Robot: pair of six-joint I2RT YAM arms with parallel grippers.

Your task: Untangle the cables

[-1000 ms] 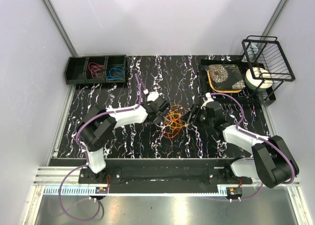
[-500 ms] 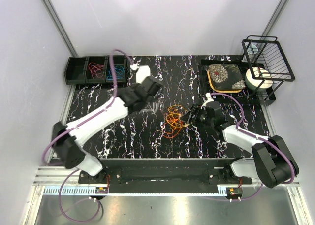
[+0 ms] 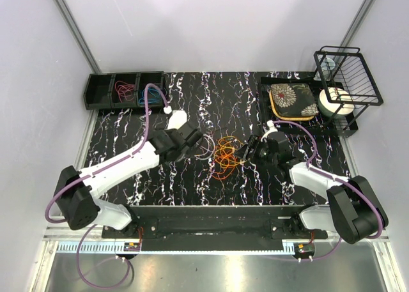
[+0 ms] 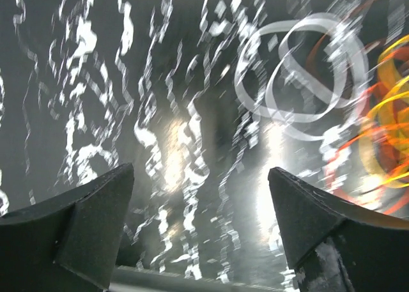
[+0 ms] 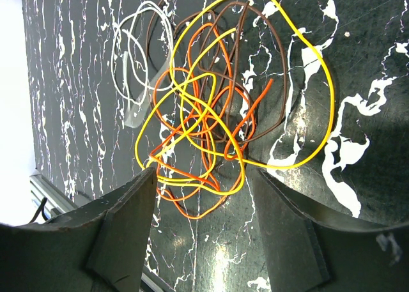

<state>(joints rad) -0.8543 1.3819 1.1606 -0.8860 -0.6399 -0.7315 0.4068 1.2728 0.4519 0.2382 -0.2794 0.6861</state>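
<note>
Cables [image 3: 225, 156] are knotted mid-table, with the whitish loop [image 4: 238, 81] at the knot's 9 o'clock. Left gripper [image 4: 201, 196] there and right gripper [image 5: 204, 209] at 3 o'clock are both spread, empty. Pinching several strands at once probably tightens it.

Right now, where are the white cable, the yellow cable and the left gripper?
white cable [image 4: 238, 78]: left wrist view, loop's left edge.
yellow cable [image 5: 333, 97]: right wrist view, loop's right side.
left gripper [image 4: 199, 177]: left wrist view, midway between fingertips.
</note>
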